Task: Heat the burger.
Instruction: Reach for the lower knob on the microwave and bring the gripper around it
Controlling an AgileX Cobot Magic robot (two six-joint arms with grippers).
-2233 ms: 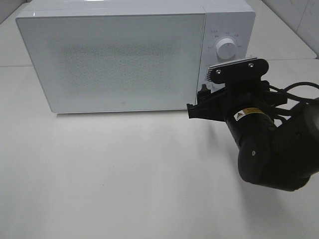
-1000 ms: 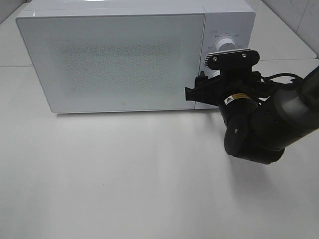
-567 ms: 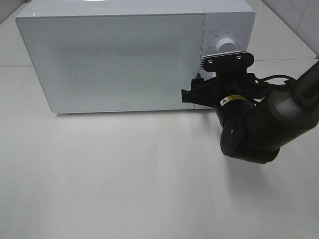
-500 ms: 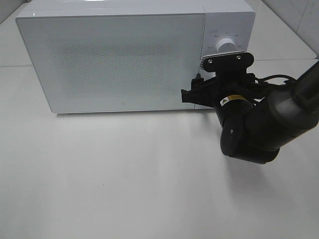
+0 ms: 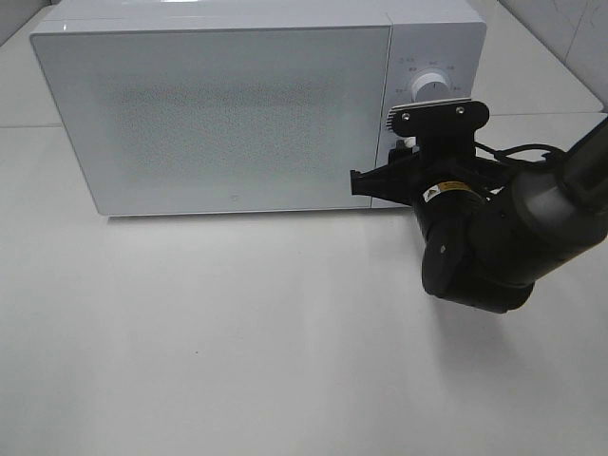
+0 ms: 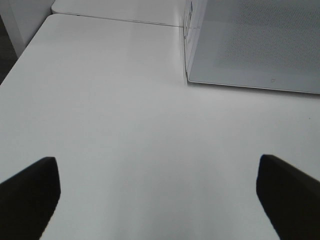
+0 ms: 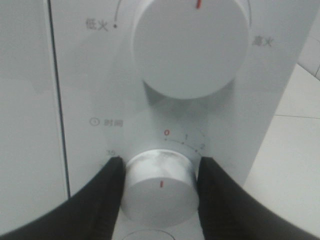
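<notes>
My right gripper: clenched on the timer knob, one dark finger pressed against each side of it.
Timer knob: round and white, held between my right fingers, with a short red line on its face. The marks 0, 1, 2 and 35 are printed around it on the control panel.
Upper dial: larger and white, just beyond my right fingers on the same panel and not touched. It carries a red tick at its edge.
Microwave: white and directly in front of my right gripper, standing on the table.
Door: shut, just beside my right gripper on the far side of the panel seam. Its speckled window shows nothing of the inside.
My right arm: black and bent, reaching in over the table behind the gripper.
My left gripper: released, fingers wide apart with nothing between them and only bare white table under it. One front corner of the microwave lies ahead of it, well apart.
Burger: I cannot tell where it is, since no view shows it.
</notes>
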